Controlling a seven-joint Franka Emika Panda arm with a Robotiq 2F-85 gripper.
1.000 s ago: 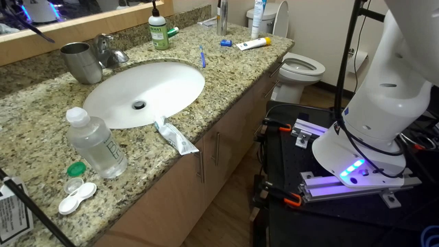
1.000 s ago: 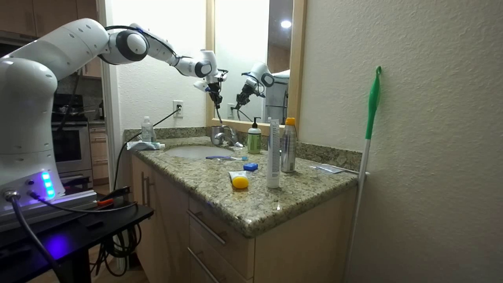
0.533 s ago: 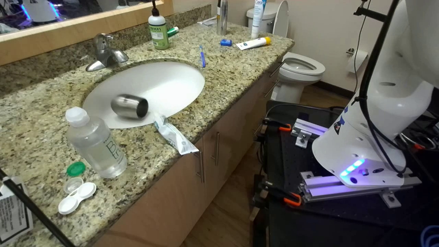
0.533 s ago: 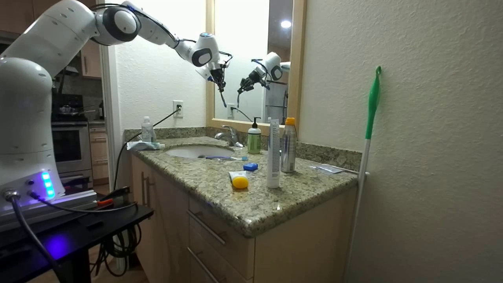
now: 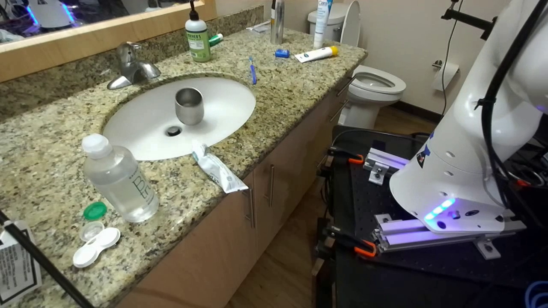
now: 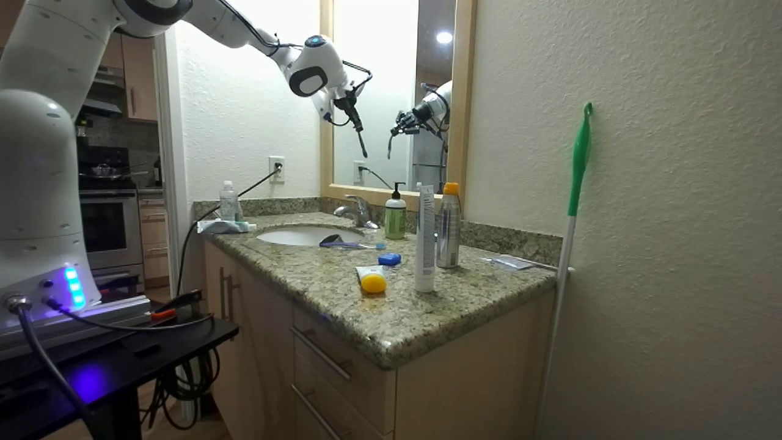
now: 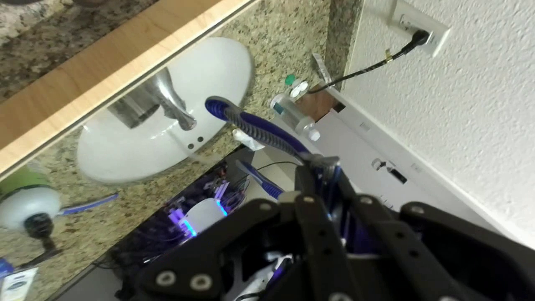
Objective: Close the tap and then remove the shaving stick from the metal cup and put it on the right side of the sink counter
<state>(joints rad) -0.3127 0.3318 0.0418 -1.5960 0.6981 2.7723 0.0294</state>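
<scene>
Tool with shaving stick steeply downward

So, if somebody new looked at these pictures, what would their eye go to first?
Probably the metal cup, sitting down in the white basin near the drain. Next, the blue-and-grey shaving stick clamped in the gripper, seen against the mirror in an exterior view. The blue lights glowing on the robot's base stand out too.
</scene>
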